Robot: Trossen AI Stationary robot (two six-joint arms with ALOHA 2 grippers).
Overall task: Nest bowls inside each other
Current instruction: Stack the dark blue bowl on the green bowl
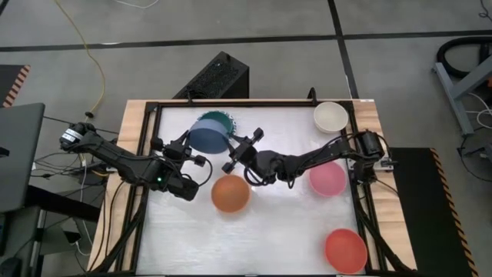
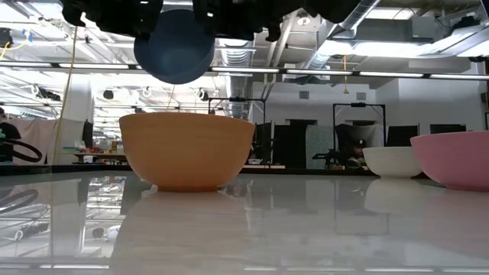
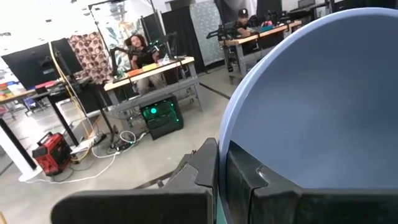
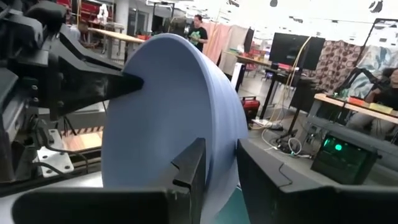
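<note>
A blue bowl [image 1: 207, 136] hangs tilted above the table's far middle, between my two grippers. My left gripper [image 1: 192, 145] is shut on its left rim and my right gripper [image 1: 231, 148] is part open around its right rim. Under it a green bowl [image 1: 224, 119] stands on the table, mostly hidden. An orange bowl [image 1: 230, 193] stands upright just nearer; in the low view the blue bowl [image 2: 176, 50] hangs well above this orange bowl [image 2: 187, 149]. Pink [image 1: 327, 178], red [image 1: 345, 249] and cream [image 1: 330, 116] bowls stand on the right. My left gripper pinches the blue bowl's rim [image 3: 227, 134], one finger [image 3: 255, 183] inside the bowl and the other [image 3: 208, 165] outside. It comes level from the table's left. The bowl is lifted clear and tilted. My right gripper straddles the opposite rim [image 4: 222, 149], one finger [image 4: 193, 165] over the bowl's opening and one [image 4: 261, 171] against its outer wall; the wall leaves room in the gap. It comes level from the table's right. The bowl hangs clear of the table.
A black frame [image 1: 151, 138] borders the white table top. A dark box [image 1: 219, 75] stands beyond the far edge. Bare table lies at the near left [image 1: 184, 246]. People sit at desks in the room behind.
</note>
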